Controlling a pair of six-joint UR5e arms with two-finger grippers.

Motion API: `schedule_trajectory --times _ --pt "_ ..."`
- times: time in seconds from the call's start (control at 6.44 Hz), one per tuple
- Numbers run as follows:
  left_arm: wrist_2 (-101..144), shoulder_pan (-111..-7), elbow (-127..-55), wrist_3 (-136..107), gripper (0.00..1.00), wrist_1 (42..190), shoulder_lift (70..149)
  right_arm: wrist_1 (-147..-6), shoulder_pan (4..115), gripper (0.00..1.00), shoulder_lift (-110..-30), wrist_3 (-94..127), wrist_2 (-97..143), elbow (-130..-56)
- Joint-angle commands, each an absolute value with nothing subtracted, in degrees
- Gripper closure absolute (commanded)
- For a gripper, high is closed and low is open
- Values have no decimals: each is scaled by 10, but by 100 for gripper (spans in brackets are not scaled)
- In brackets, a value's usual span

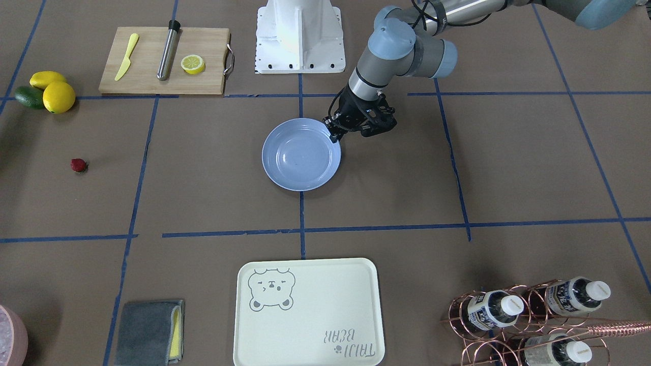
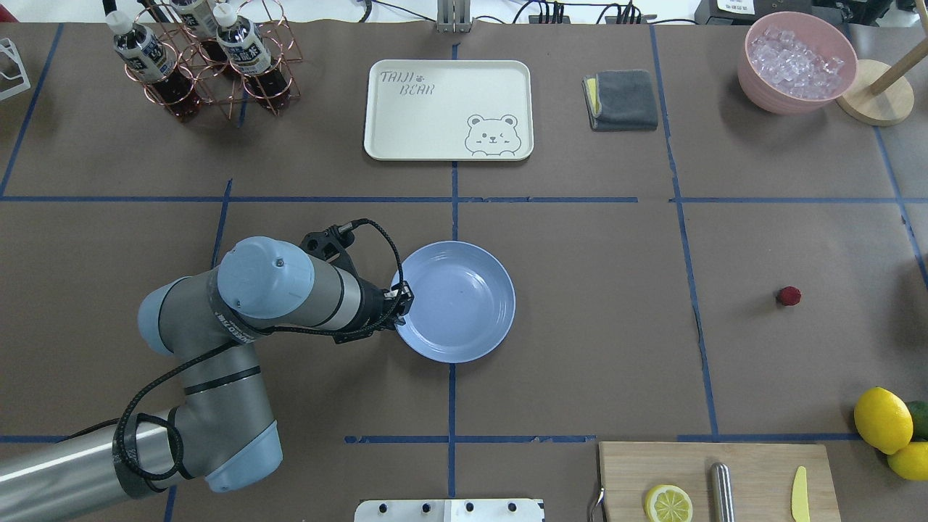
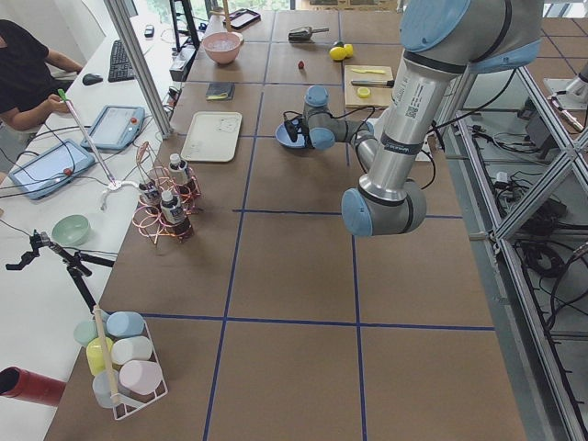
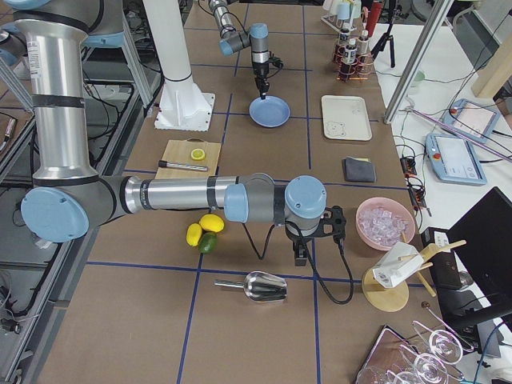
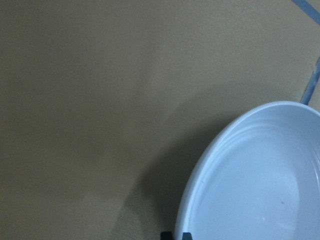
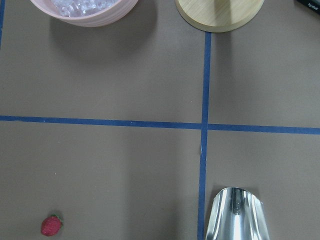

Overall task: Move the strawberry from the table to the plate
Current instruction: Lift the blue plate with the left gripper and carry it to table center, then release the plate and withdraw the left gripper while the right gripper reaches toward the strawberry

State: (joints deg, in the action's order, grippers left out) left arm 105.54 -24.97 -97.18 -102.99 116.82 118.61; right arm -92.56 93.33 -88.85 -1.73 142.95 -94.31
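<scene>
The strawberry is a small dark-red berry lying alone on the brown table, far from the plate toward the robot's right; it also shows in the overhead view and low left in the right wrist view. The light-blue plate sits at the table's centre and has nothing in it. My left gripper is at the plate's near-left rim, its fingertips pinched on that rim. My right gripper hangs above the table near the strawberry; I cannot tell whether it is open or shut.
A cutting board holds a lemon half, a yellow knife and a metal rod. Lemons lie beside it. A bear-print tray, grey cloth, bottle rack, pink ice bowl and metal scoop stand around.
</scene>
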Motion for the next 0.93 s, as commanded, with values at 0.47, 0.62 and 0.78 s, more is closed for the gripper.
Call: schedule_trajectory --times 0.47,0.62,0.78 --pt "1102 -323 -1049 -896 0 997 1194 -615 728 0 -920 381 1338 -962" --pt "1103 -353 -1087 -842 0 925 1195 -534 649 0 -937 484 1275 -962" --pt "1104 -393 -1111 -802 0 879 1194 -518 603 0 -944 501 1236 -962"
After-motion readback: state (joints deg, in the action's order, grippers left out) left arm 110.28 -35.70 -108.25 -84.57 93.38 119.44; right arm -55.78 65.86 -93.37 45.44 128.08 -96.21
